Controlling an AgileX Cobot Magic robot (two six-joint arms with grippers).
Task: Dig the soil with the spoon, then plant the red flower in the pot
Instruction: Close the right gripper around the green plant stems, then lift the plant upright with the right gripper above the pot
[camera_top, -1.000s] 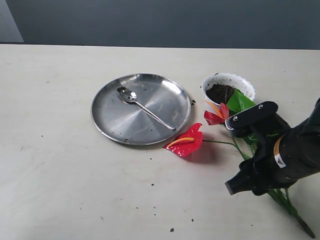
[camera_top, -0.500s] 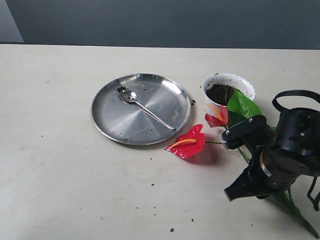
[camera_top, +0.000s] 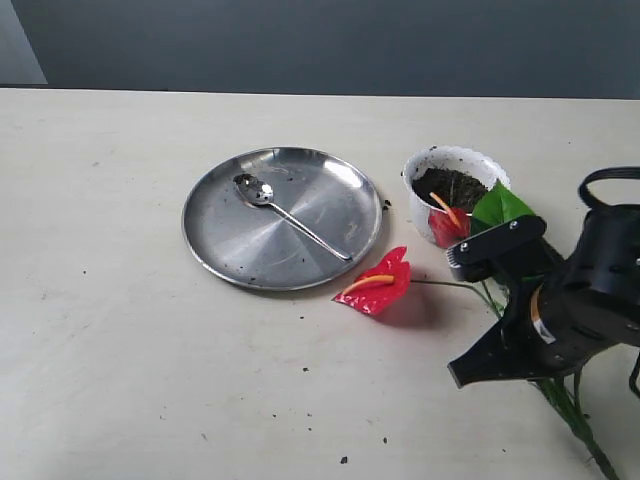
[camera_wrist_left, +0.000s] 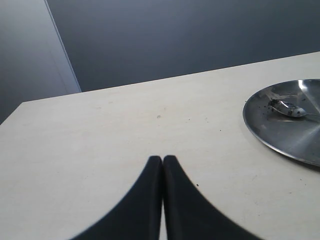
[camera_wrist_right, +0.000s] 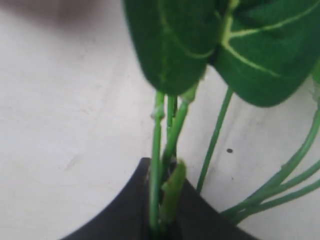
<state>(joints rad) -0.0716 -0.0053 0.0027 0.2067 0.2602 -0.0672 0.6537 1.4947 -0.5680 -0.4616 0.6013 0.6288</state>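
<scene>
- Pinching the thin green stems, the right gripper (camera_wrist_right: 162, 200) has its jaws clamped on the red flower (camera_top: 378, 285); the wrist view shows the stems squeezed right between the black tips, with broad leaves just past them
- that arm sits low over the bench (camera_top: 120, 350), toward its near right corner
- one red bloom lies flat on the bench, just off the near rim of the plate (camera_top: 215, 250), orange spike pointing at the plate
- the other bloom leans on the front of the pot (camera_top: 420, 185), with its spike poking up over the wavy rim, and a green leaf touches the pot's right side
- the pot stands upright just right of the plate, closer to the bench's far edge than the gripper is, with dark soil (camera_top: 455, 185) inside
- the spoon (camera_top: 285, 215) lies in the plate, bowl toward the far left, handle running to the near right
- a few dark crumbs are scattered on the bench near its front edge
- the left gripper (camera_wrist_left: 162, 172) is fully closed on nothing, hanging over bare bench left of the plate
</scene>
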